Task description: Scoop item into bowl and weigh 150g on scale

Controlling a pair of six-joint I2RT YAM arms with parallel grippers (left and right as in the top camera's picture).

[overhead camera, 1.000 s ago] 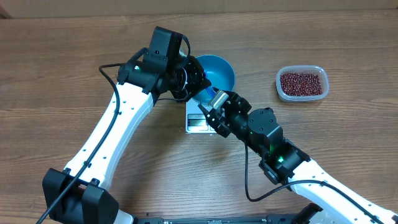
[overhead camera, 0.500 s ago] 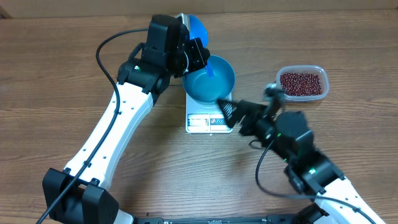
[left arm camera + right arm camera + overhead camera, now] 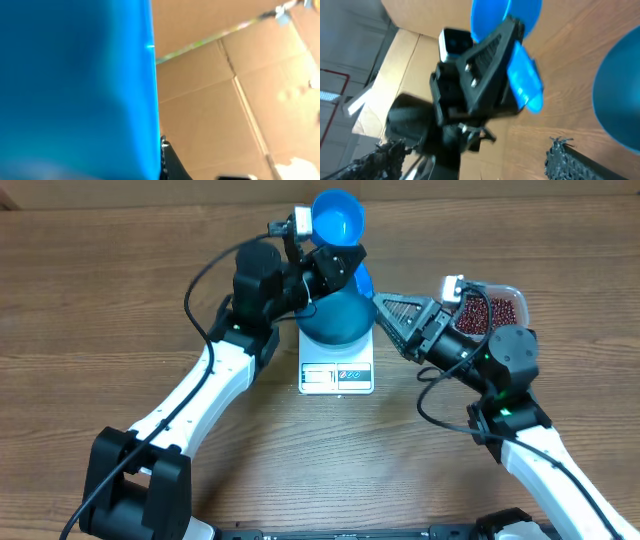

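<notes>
The blue bowl [image 3: 335, 318] stands on the white scale [image 3: 336, 372] at mid-table, its inside shaded, with no beans showing in it. My left gripper [image 3: 345, 262] is shut on the handle of a small blue scoop [image 3: 338, 215], raised above the bowl's far rim. Blue plastic [image 3: 75, 90] fills the left half of the left wrist view. My right gripper [image 3: 393, 318] is open and empty, just right of the bowl. The right wrist view shows the scoop [image 3: 507, 17] and the bowl's rim [image 3: 620, 100]. The red-brown beans [image 3: 492, 308] lie in a clear tub, partly behind my right arm.
The clear tub [image 3: 513, 293] sits at the far right of the wooden table [image 3: 90, 330]. Cardboard [image 3: 225, 100] stands beyond the table's far edge. Both arms crowd the area around the scale.
My left gripper has lifted the scoop up and toward the far edge. The right gripper has opened and drawn back from the scale's front to the bowl's right side.
</notes>
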